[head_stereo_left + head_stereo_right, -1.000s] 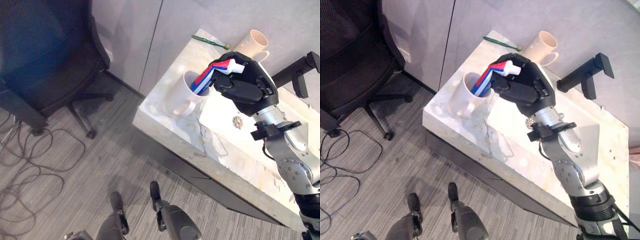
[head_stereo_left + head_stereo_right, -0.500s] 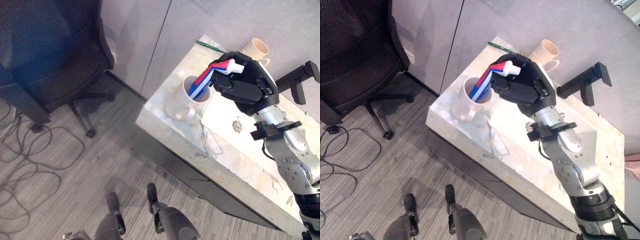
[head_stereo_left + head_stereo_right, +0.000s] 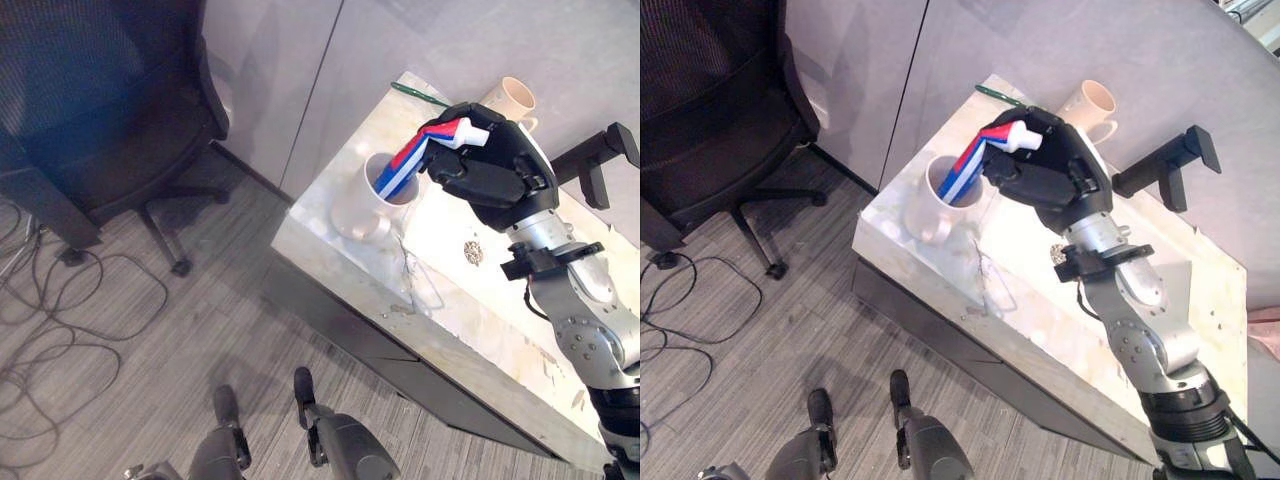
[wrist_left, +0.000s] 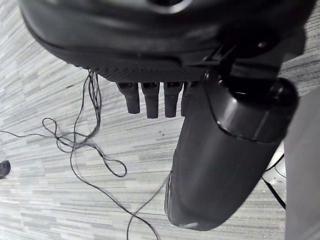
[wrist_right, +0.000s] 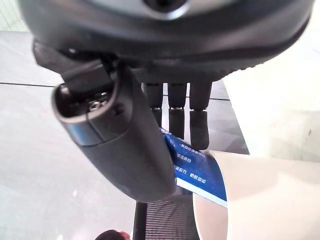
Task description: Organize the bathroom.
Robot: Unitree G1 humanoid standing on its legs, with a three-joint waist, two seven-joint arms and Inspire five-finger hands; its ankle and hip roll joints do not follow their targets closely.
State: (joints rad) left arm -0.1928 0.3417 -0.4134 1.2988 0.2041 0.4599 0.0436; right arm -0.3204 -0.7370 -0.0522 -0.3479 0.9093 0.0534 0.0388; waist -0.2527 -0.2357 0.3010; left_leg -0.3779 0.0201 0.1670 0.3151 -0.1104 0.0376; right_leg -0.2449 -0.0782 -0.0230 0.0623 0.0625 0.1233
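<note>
My right hand [image 3: 487, 168] is shut on a red, white and blue toothpaste tube [image 3: 404, 166], white cap up by the thumb. The tube slants down, and its lower end is inside a white mug [image 3: 362, 206] near the left edge of the marble table [image 3: 470, 330]. In the right wrist view the tube's blue end [image 5: 196, 173] shows between my thumb [image 5: 116, 146] and fingers [image 5: 175, 111], over the mug's rim [image 5: 260, 200]. A beige mug [image 3: 507, 98] and a green toothbrush [image 3: 420, 93] lie at the table's far end. My left hand [image 4: 220, 150] hangs over the floor, fingers relaxed.
A black office chair [image 3: 100, 110] stands left of the table, with cables [image 3: 60, 340] on the floor beside it. A black bracket [image 3: 600, 155] sticks out at the table's back right. A small round metal piece [image 3: 474, 248] and a thin wire shape [image 3: 420, 285] lie on the tabletop.
The view shifted a little a second ago. My right hand and the tube keep the same place over the white mug.
</note>
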